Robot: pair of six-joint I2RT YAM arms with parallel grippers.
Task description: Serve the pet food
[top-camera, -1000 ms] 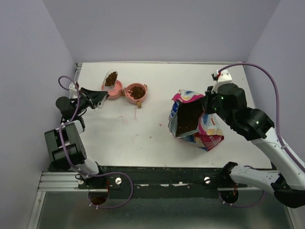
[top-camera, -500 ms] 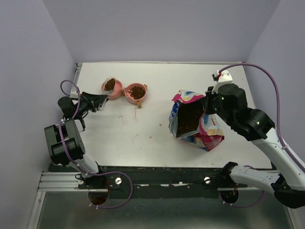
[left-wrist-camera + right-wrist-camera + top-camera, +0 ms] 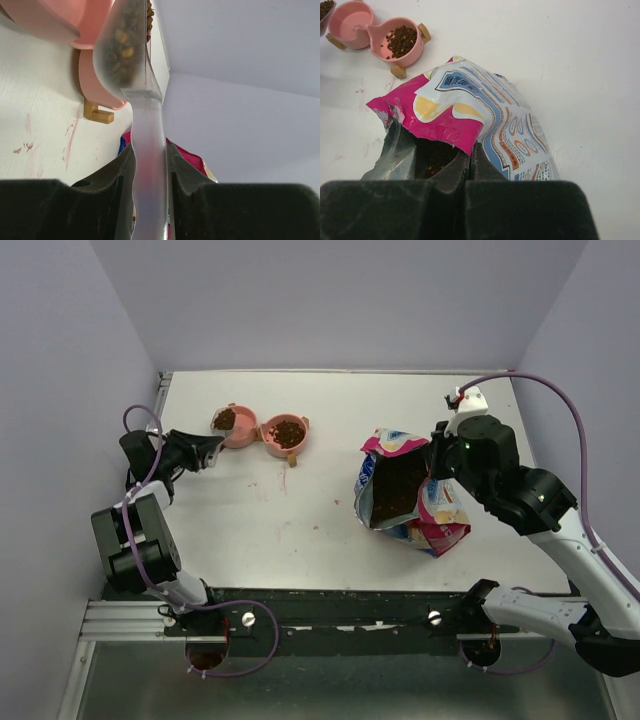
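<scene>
Kibble (image 3: 122,45) is loose, dry and light. It rolls and spills at any tilt, so it cannot be pinched and has to ride in a vessel. One load lies in the scoop (image 3: 146,125), which is at the rim of the left bowl (image 3: 352,25); whether the two touch I cannot tell. More fills the right bowl (image 3: 410,57), and the bulk sits in the open bag (image 3: 405,495), well apart to the right.

The scoop looks like stiff, probably slick plastic, so its narrow handle is the place to hold, firmly enough that it cannot twist. The left claw (image 3: 148,165) does this, part-closed on the handle, with the scoop head pointing away from the wrist. The left arm is folded back near the left edge of the table (image 3: 300,530), its wrist reaching right toward the bowls.

The bag is soft film, likely to slump, and its torn top edge is the best place to grip it. The right claw (image 3: 469,162) is pinched tight on that edge, and the arm bends over the bag from the right, holding the mouth open.
</scene>
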